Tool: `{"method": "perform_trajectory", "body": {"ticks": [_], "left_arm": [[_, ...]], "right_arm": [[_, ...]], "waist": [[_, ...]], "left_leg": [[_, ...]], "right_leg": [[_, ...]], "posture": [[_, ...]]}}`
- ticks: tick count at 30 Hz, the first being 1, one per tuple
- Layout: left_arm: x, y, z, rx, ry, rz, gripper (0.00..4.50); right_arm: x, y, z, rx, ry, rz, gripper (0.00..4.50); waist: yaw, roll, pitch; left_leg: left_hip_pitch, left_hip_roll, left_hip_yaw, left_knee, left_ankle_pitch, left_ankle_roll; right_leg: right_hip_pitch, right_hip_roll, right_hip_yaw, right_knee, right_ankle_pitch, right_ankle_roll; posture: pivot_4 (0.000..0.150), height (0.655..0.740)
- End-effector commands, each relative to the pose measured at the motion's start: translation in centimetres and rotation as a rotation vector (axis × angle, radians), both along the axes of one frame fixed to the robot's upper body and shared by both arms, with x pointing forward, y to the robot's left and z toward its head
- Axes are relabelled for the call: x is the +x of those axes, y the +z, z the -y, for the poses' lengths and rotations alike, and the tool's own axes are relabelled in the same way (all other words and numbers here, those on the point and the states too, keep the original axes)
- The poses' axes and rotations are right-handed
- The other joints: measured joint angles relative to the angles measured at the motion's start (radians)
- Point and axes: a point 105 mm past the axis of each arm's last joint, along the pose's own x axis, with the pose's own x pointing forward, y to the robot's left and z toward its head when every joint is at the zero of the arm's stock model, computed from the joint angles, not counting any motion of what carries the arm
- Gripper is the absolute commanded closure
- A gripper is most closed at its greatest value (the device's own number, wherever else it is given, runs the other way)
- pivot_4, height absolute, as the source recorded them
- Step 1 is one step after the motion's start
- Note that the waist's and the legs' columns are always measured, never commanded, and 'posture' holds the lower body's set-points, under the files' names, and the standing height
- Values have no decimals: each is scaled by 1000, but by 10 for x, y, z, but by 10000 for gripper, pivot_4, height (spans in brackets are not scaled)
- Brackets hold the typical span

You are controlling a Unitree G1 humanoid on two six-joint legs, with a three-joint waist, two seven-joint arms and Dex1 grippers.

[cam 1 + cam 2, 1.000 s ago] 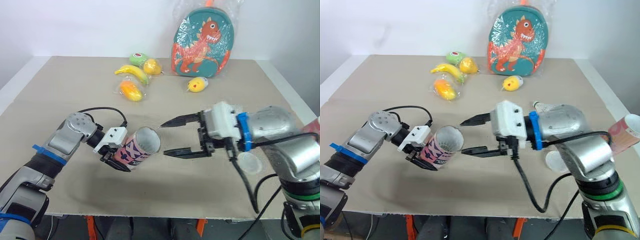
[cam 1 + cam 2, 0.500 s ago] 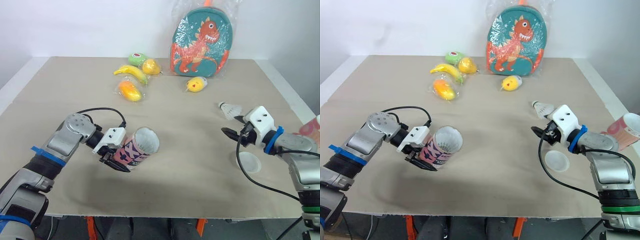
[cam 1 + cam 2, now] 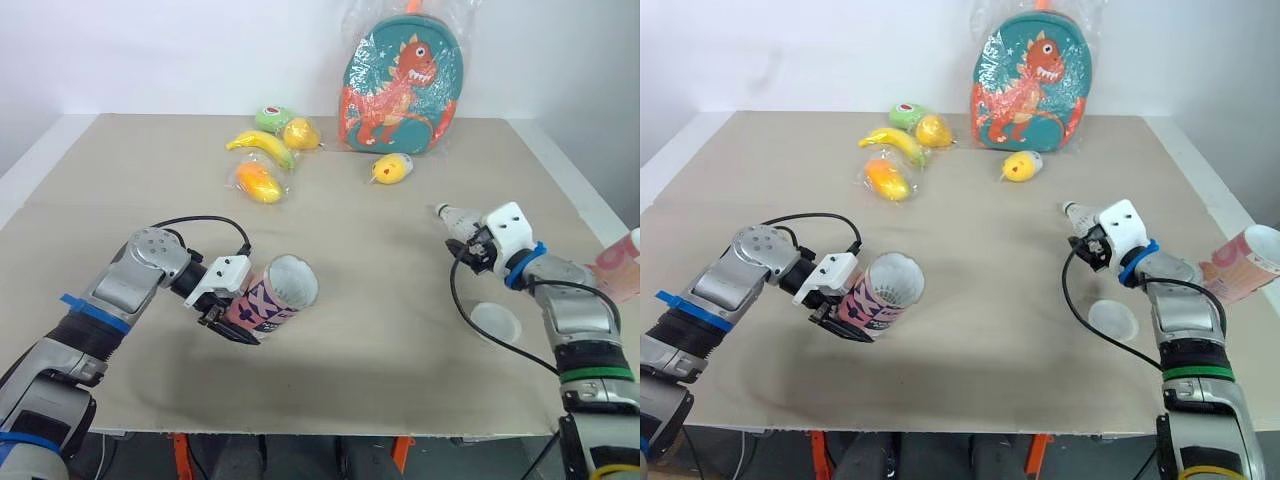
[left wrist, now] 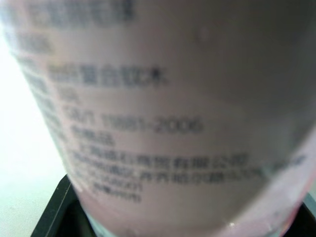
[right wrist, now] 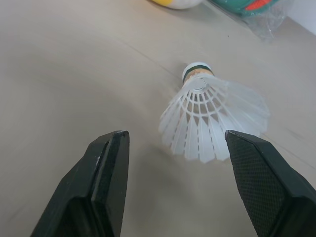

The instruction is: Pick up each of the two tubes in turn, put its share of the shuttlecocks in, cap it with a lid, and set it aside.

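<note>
My left gripper (image 3: 236, 310) is shut on a pink printed tube (image 3: 268, 303), holding it tilted above the table with its open mouth (image 3: 293, 282) facing up and right. The tube's label (image 4: 148, 123) sits right against the left wrist camera. A white feather shuttlecock (image 5: 207, 121) lies on the table at the right, cork end away from my right gripper (image 5: 177, 139). That gripper is open, with a finger on each side of the feather skirt and not touching it. A second pink tube (image 3: 1243, 263) lies at the right edge. A clear lid (image 3: 496, 323) rests near my right forearm.
A dinosaur backpack in plastic (image 3: 403, 85) stands at the back. Toy fruit in bags lies at the back left: a banana (image 3: 262, 146), an orange piece (image 3: 260, 182) and others. A yellow toy (image 3: 393, 168) lies in front of the backpack. The table's front edge (image 3: 300, 432) is close.
My right gripper has pulled away from the held tube's mouth, swung right and come down open at the shuttlecock. The left gripper and its tube have hardly moved.
</note>
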Motion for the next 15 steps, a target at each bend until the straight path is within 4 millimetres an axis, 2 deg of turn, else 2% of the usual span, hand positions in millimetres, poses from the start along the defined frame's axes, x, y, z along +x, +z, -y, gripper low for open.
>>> {"method": "perform_trajectory", "body": {"ticks": [1, 8, 11, 15], "left_arm": [[-2, -3, 0, 5, 0, 1, 16653], [-1, -3, 0, 2, 4, -1, 16653], [-2, -3, 0, 0, 7, -2, 16653], [-2, -3, -1, -1, 12, -3, 16653]], "right_arm": [[12, 10, -4, -11, 7, 33, 11517], [35, 11, -11, -5, -15, 25, 11517], [42, 9, -13, 2, -39, 20, 19132], [42, 9, -17, 14, -16, 27, 34829]], "waist": [[-1, 0, 0], [-3, 1, 0], [-3, 1, 0], [-3, 1, 0]], "left_leg": [[0, 0, 0, 0, 0, 0], [0, 0, 0, 0, 0, 0], [0, 0, 0, 0, 0, 0], [0, 0, 0, 0, 0, 0]], "right_leg": [[0, 0, 0, 0, 0, 0], [0, 0, 0, 0, 2, -1], [0, 0, 0, 0, 2, -3], [0, 0, 0, 0, 2, -4]], "posture": [[1500, 7347], [1500, 7347], [1500, 7347], [1500, 7347]]}}
